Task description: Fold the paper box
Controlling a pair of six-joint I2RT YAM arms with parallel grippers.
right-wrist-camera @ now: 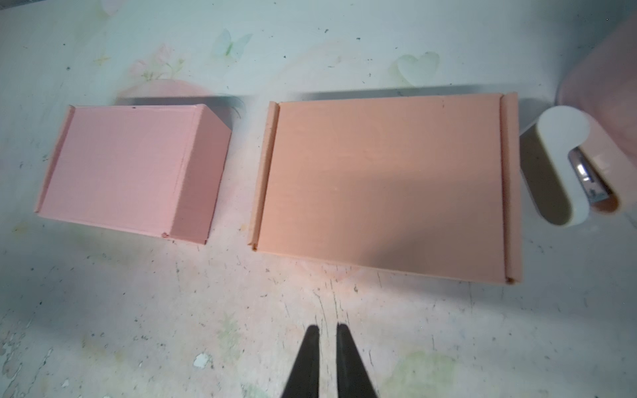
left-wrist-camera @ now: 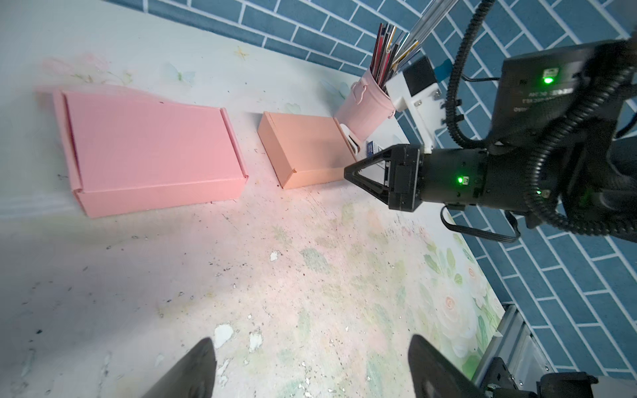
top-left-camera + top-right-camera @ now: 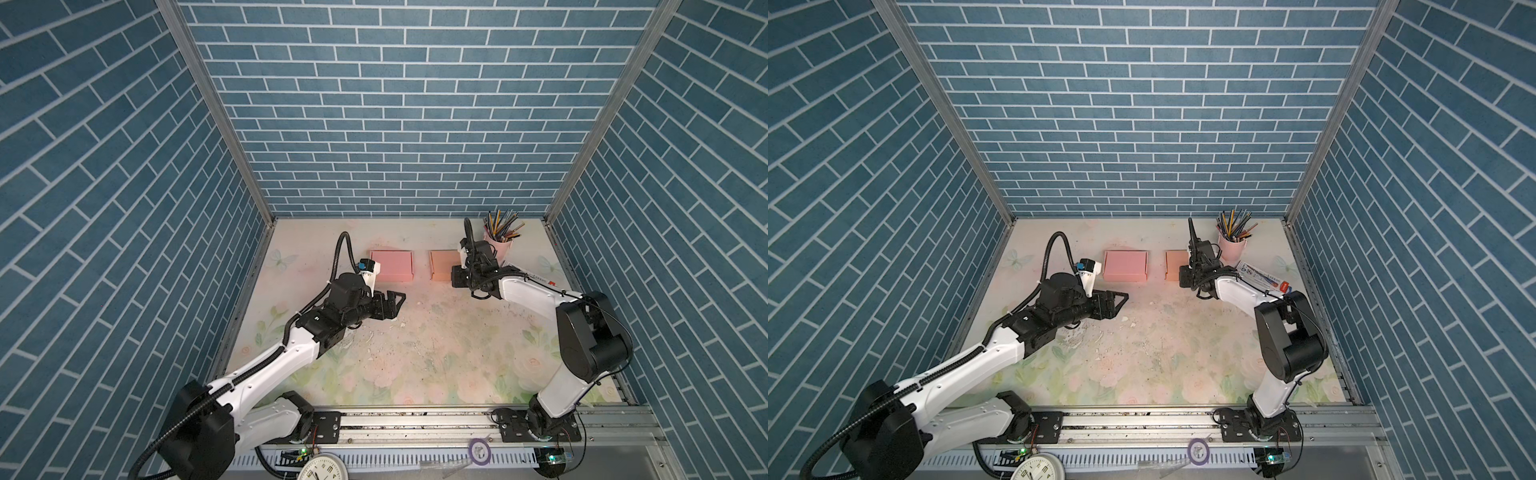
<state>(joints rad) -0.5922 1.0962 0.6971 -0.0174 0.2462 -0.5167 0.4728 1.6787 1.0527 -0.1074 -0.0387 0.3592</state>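
Two closed paper boxes lie side by side at the back of the table: a pink box (image 3: 391, 266) (image 3: 1125, 266) (image 2: 151, 148) (image 1: 127, 169) and, to its right, an orange box (image 3: 444, 266) (image 3: 1173, 264) (image 2: 310, 151) (image 1: 386, 186). My left gripper (image 3: 400, 305) (image 3: 1121, 305) (image 2: 310, 344) hovers over bare table in front of the pink box, wide open and empty. My right gripper (image 2: 347, 170) (image 1: 327, 327) sits just in front of the orange box, near its middle. Its fingers stand a narrow slit apart with nothing between them.
A pink cup of pencils (image 3: 500, 245) (image 2: 365, 106) stands at the back right, with a white stapler (image 1: 565, 165) between it and the orange box. A printed packet (image 3: 536, 276) lies by the right wall. Blue brick walls close in three sides.
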